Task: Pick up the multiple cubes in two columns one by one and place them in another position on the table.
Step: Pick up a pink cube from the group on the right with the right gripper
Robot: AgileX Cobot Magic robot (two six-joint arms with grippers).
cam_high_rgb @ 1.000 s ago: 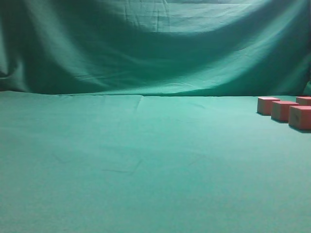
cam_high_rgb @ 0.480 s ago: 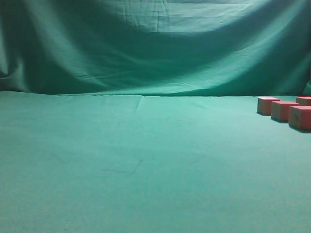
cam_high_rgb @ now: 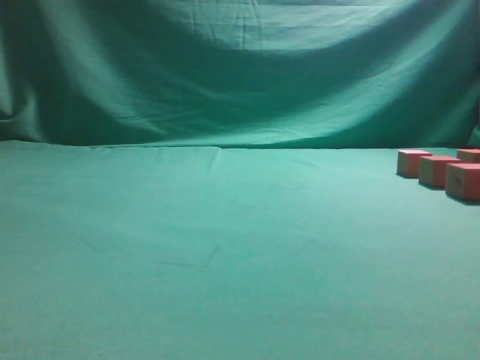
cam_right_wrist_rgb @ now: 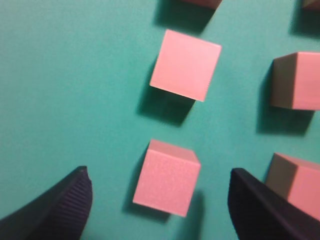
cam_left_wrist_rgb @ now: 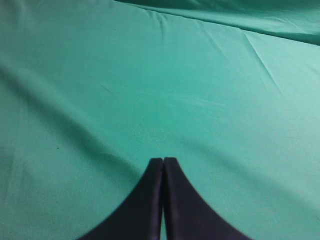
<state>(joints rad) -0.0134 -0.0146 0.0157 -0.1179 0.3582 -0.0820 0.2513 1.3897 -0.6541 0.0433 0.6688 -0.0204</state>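
Observation:
In the right wrist view, several pinkish-red cubes lie on the green table [cam_right_wrist_rgb: 75,100]. My right gripper [cam_right_wrist_rgb: 160,176] is open, its dark fingers [cam_right_wrist_rgb: 65,207] spread wide. One cube [cam_right_wrist_rgb: 167,179] rests on the cloth between them, touching neither finger. Beyond it lies another cube [cam_right_wrist_rgb: 186,65], and two more [cam_right_wrist_rgb: 297,80] [cam_right_wrist_rgb: 299,184] lie to the right. My left gripper [cam_left_wrist_rgb: 163,161] is shut with nothing in it, over bare cloth. In the exterior view, a few cubes [cam_high_rgb: 439,171] sit at the far right edge. Neither arm shows there.
A draped green backdrop [cam_high_rgb: 240,67] rises behind the table [cam_high_rgb: 225,247]. The cloth has light wrinkles [cam_left_wrist_rgb: 260,65]. Parts of further cubes [cam_right_wrist_rgb: 200,2] show at the top edge of the right wrist view.

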